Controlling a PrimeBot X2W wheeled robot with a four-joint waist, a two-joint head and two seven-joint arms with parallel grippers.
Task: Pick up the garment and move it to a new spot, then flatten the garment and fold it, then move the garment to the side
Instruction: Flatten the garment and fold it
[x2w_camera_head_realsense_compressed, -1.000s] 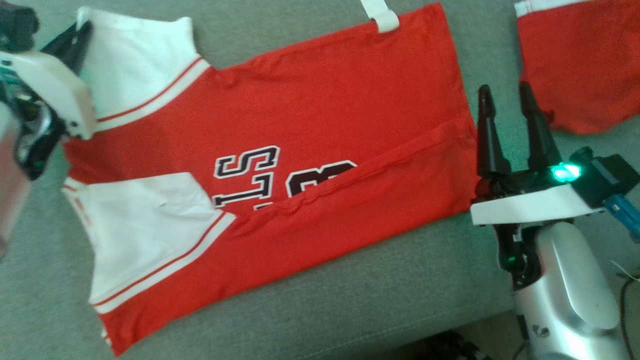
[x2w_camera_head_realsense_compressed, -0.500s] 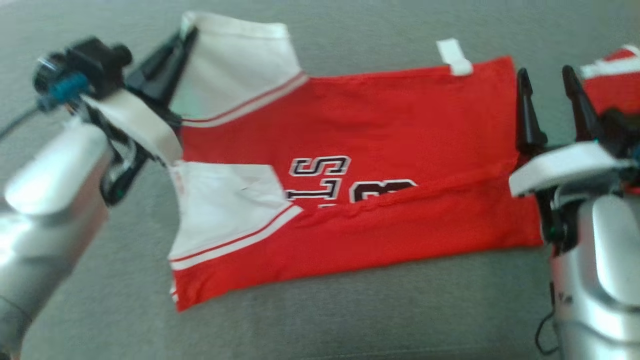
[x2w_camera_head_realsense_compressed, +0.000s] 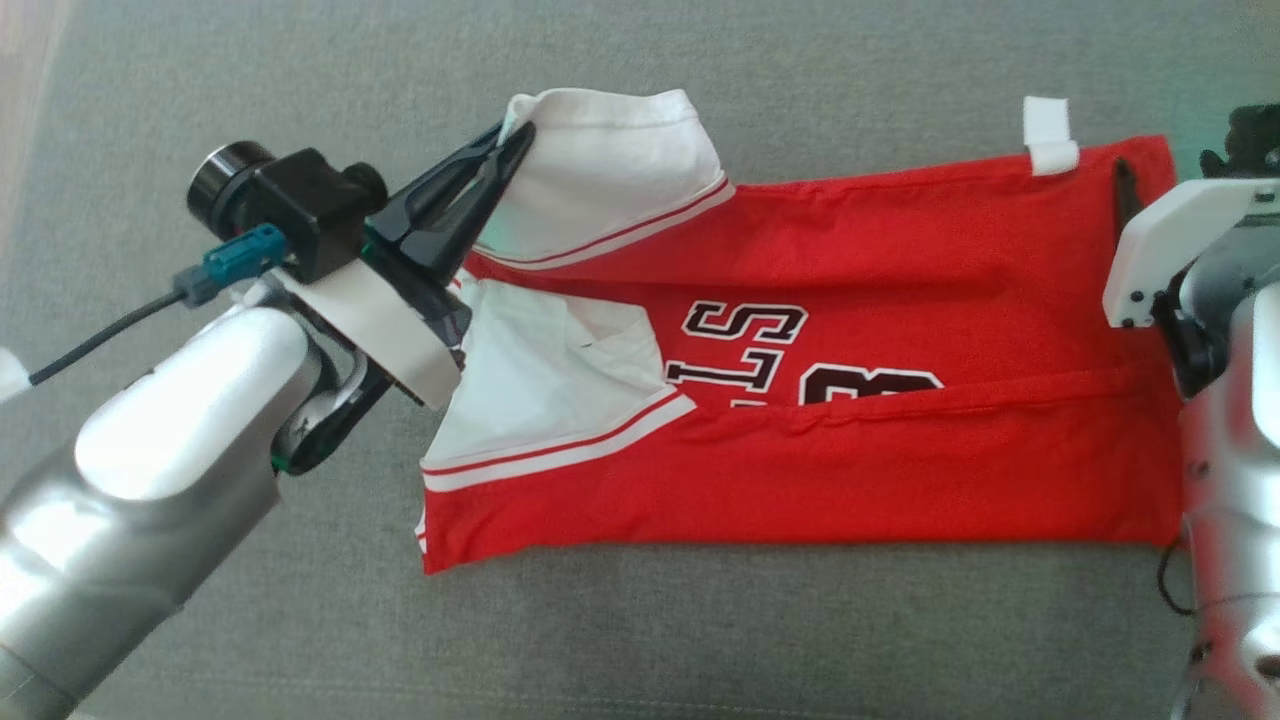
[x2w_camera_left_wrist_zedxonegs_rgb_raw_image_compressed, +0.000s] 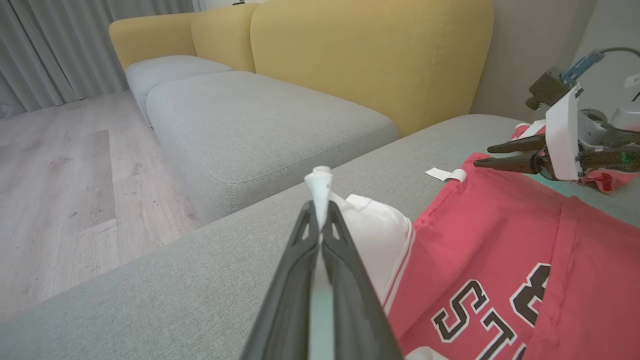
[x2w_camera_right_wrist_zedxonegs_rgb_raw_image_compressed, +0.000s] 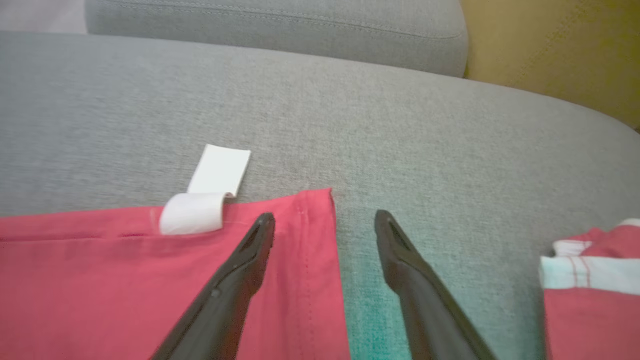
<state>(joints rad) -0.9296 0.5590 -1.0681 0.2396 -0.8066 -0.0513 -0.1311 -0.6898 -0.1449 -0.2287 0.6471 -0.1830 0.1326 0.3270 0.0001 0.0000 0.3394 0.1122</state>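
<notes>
The garment is a red jersey with white sleeves and black lettering, lying lengthwise on a grey cushion, its near long edge folded over. My left gripper is shut on the far white sleeve and holds it slightly raised; in the left wrist view white fabric sticks out past the closed fingertips. My right gripper is open at the garment's far hem corner, one finger over the red cloth and the other over the bare cushion. A white tag lies beside that corner.
A second red and white piece of clothing lies on the cushion to the right of my right gripper. Beyond the cushion are another grey seat, a yellow backrest and wooden floor.
The head camera has swung, shifting the whole picture to the right. My left gripper keeps its hold on the white sleeve. My right gripper has moved along the hem to its far corner.
</notes>
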